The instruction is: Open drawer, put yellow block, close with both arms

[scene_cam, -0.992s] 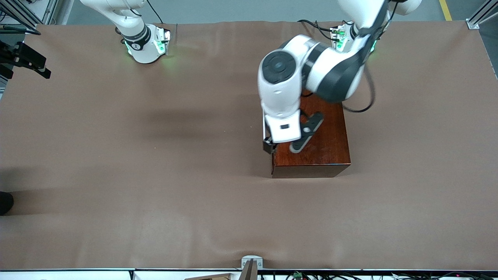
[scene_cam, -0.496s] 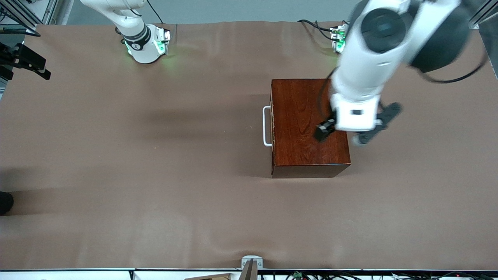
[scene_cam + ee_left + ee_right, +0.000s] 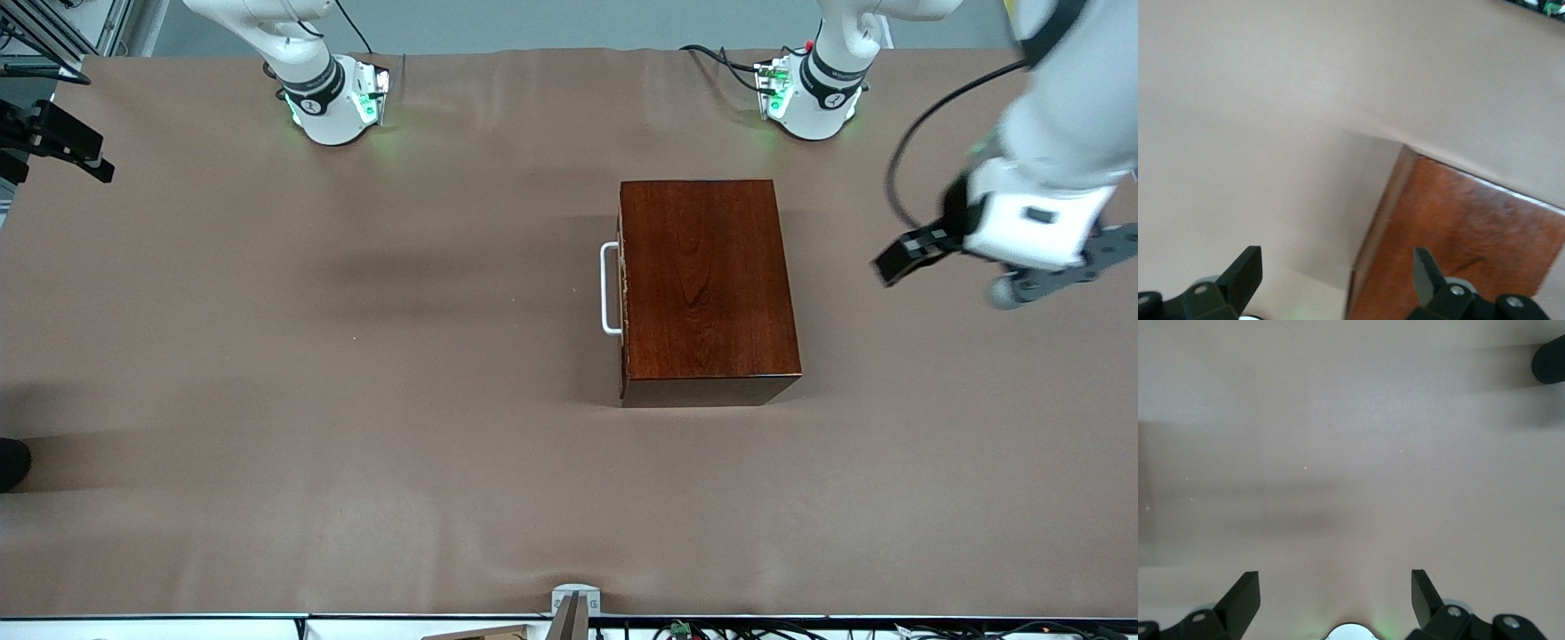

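Note:
The dark mahogany box [image 3: 702, 284] stands mid-table with its drawer shut; the white bar handle [image 3: 610, 289] faces the right arm's end. The yellow block is out of view. My left gripper [image 3: 893, 262] is open and empty, up in the air over bare table toward the left arm's end, apart from the box. Its wrist view shows its open gripper [image 3: 1336, 280] and a corner of the box [image 3: 1458, 240]. My right gripper [image 3: 1335, 597] is open and empty, waiting over bare table by its base; its fingers show at the edge of the front view.
The brown table cover [image 3: 356, 400] spans the whole view. My right gripper [image 3: 53, 138] juts in at the edge by the right arm's end, and a dark rounded thing [image 3: 11, 462] sits nearer the camera on that edge, also in the right wrist view [image 3: 1550, 359].
My left arm has swung from the drawer's handle side, across the box top, out toward the left arm's end. The handle now shows. The right arm has not moved.

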Action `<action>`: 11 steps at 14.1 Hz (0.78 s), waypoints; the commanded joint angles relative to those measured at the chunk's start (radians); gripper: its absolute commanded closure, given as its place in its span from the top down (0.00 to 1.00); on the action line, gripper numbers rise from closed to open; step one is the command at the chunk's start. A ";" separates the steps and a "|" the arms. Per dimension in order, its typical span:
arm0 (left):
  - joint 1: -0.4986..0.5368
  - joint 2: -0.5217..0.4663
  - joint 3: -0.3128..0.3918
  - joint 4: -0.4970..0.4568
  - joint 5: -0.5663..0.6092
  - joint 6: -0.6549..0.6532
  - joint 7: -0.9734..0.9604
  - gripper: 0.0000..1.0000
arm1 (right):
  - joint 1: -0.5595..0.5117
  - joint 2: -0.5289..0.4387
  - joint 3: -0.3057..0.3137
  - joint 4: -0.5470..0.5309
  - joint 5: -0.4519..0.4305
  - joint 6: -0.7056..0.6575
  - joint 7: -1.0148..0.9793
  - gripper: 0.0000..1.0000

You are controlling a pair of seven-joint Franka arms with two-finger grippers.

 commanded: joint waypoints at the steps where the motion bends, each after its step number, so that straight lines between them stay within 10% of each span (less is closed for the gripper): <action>1: 0.063 -0.102 -0.010 -0.127 -0.014 0.010 0.148 1.00 | -0.023 0.005 0.015 0.012 -0.006 -0.006 -0.016 1.00; 11: 0.277 -0.212 -0.162 -0.236 -0.013 0.010 0.400 1.00 | -0.038 0.007 0.015 0.012 -0.003 -0.011 -0.022 1.00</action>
